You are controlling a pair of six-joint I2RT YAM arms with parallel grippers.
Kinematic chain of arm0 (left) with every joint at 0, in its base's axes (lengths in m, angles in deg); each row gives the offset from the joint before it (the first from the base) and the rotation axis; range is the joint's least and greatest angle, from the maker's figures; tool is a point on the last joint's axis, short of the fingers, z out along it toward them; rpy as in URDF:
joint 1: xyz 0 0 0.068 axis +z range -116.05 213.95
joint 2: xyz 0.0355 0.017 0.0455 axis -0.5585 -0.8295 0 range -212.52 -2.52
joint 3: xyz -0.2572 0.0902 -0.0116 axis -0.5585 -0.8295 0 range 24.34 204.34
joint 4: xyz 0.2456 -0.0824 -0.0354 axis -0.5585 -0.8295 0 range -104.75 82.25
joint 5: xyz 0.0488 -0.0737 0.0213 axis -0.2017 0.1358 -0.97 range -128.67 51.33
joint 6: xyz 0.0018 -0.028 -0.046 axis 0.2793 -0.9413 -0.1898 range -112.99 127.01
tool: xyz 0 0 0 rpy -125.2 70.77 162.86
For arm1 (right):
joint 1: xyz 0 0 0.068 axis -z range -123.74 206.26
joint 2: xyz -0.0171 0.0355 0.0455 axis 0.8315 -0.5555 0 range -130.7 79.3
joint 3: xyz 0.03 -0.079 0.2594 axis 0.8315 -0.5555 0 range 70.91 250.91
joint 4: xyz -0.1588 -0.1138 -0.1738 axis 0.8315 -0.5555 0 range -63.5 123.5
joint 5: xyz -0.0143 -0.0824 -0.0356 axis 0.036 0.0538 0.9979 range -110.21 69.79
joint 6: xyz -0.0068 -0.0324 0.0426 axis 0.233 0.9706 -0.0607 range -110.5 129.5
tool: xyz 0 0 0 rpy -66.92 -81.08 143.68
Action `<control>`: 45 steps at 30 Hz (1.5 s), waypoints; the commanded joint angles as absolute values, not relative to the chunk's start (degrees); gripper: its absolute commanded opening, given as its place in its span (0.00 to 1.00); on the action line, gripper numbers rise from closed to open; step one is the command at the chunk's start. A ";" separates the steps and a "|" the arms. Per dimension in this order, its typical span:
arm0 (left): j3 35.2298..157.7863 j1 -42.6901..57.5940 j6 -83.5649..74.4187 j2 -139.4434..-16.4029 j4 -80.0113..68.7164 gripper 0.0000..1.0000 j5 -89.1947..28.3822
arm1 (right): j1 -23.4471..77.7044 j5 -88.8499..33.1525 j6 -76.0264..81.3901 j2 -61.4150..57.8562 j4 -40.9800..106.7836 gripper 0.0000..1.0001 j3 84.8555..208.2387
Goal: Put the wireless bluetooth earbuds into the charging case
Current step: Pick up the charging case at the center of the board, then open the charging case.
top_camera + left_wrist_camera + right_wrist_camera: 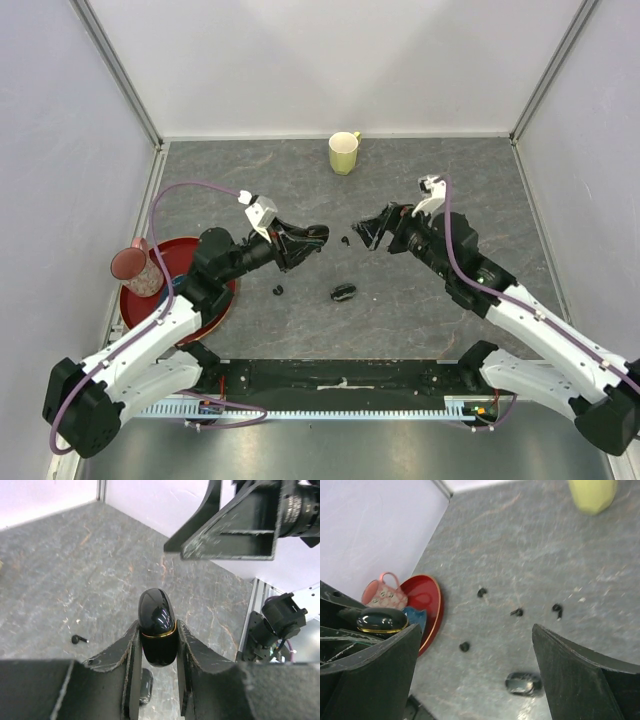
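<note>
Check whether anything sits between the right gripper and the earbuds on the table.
Nothing visible: the right gripper is open, and the earbuds lie loose on the table. But the case in the left gripper looks closed.

Left gripper [157, 632] jaws clamp a black charging case [157, 617]; four earbuds lie on the table [75, 565].

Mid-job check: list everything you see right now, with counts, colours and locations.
tiny black comma-shaped earbuds: 4, black, loose on the grey table
glossy black pebble-shaped charging cases: 2, black, one held, one lying on the table
pale yellow cup: 1, yellow, far edge
pink patterned mug: 1, pink, left, by the plate
round red plate: 1, red, left side
blue item: 1, blue, in the plate, unidentifiable
left gripper: 1, black, shut on one case
right gripper: 1, black, open, empty
</note>
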State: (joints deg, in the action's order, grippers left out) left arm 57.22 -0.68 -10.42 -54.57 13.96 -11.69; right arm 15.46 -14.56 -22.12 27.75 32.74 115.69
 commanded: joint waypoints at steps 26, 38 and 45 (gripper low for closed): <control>47.20 -0.85 -1.86 -49.46 34.96 0.02 -8.35 | 18.99 -43.25 -72.59 25.95 41.50 0.98 111.53; 45.17 -0.94 -5.12 -48.40 37.95 0.02 -2.81 | 18.73 -50.62 -80.94 18.48 50.81 0.98 110.28; 46.13 -0.94 -4.68 -49.89 38.21 0.02 -0.96 | 17.24 -50.79 -85.86 14.97 57.92 0.98 109.85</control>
State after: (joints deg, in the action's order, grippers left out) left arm 45.35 -0.68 -3.87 -49.02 34.60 -3.05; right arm 18.54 -49.31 -81.11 16.52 50.05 109.41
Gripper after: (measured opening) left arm 0.346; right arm 0.979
